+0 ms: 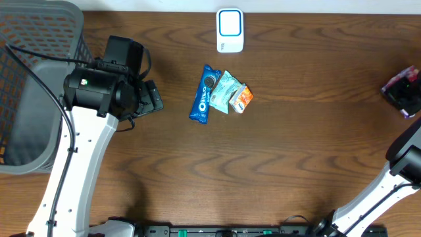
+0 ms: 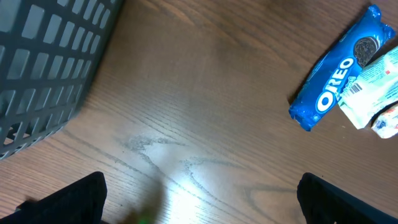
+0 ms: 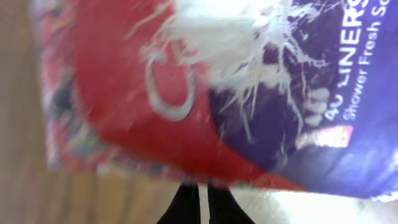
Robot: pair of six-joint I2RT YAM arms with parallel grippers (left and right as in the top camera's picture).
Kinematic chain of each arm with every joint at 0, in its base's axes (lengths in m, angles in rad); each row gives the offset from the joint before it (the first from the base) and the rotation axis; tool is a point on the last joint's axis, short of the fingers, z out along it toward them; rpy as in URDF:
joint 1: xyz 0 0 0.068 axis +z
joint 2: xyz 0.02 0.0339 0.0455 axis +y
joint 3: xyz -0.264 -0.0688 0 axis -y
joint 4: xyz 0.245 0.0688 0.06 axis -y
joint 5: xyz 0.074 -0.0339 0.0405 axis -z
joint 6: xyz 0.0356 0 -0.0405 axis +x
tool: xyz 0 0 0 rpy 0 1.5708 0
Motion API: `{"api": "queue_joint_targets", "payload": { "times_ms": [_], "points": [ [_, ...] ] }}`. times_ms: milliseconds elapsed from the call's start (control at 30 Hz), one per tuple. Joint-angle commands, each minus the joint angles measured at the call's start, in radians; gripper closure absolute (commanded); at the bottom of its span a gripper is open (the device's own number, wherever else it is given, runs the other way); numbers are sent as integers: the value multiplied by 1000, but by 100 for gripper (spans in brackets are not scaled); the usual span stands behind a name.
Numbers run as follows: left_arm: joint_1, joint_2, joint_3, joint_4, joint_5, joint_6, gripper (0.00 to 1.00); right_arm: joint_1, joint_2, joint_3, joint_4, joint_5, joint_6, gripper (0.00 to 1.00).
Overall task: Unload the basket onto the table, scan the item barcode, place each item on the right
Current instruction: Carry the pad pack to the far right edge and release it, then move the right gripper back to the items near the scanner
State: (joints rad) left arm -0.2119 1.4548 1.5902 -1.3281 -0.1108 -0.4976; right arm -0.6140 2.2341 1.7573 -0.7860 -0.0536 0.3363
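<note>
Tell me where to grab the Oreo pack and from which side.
Pinch the Oreo pack across its narrow width near the end closest to the robot, from above. It lies flat, and the teal packet lies against its far half, leaving only that near end clear on both sides. The open left end effector sits closer.

I'm looking at a dark wood-grain table (image 1: 309,151). A grey slatted basket (image 1: 39,26) sits at its left end, and a white scanner (image 1: 229,29) with a blue-ringed face sits at the far edge. Mid-table there's a blue Oreo pack (image 1: 204,93), a pale teal packet (image 1: 225,92) overlapping it and a small orange packet (image 1: 241,99) touching that one. A purple-and-red pack of liners (image 1: 402,89) is at the right edge; I can't tell whether it lies flat.
</note>
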Motion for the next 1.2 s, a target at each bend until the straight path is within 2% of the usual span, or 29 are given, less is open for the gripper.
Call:
{"api": "queue_joint_targets", "payload": {
  "times_ms": [0,267,333,467,500,633,700,733,767,833,867,967,1033,1167],
  "points": [
    [4,-11,5,-3,-6,-5,2,29,-21,-6,74,-30,-12,96],
    [4,-11,5,-3,-6,-5,2,132,-21,-1,243,-31,-13,81],
    [4,-11,5,-3,-6,-5,2,165,-21,40,220,-50,-29,81],
    [4,-11,5,-3,-6,-5,2,214,-21,191,69,-160,-97,81],
    [4,-11,5,-3,-6,-5,2,234,-21,233,16,-204,-118,78],
    [4,-11,5,-3,-6,-5,2,319,-21,287,-145,-423,-212,54],
    [4,-11,5,-3,-6,-5,2,374,-21,266,-218,-500,-222,47],
    [4,-11,5,-3,-6,-5,2,422,-21,240,-270,-506,-222,37],
    [4,-11,5,-3,-6,-5,2,441,-21,230,-286,-505,-222,35],
    [4,-11,5,-3,-6,-5,2,524,-19,172,-295,-502,-222,24],
    [4,-11,5,-3,-6,-5,2,571,-19,144,-281,-501,-224,24],
    [4,-11,5,-3,-6,-5,2,684,-19,77,-187,-500,-267,36],
    [4,-11,5,-3,-6,-5,2,749,-17,56,-119,-476,-267,36],
    [4,-11,5,-3,-6,-5,2,870,-17,50,-39,-290,-219,34]
  ]
}}
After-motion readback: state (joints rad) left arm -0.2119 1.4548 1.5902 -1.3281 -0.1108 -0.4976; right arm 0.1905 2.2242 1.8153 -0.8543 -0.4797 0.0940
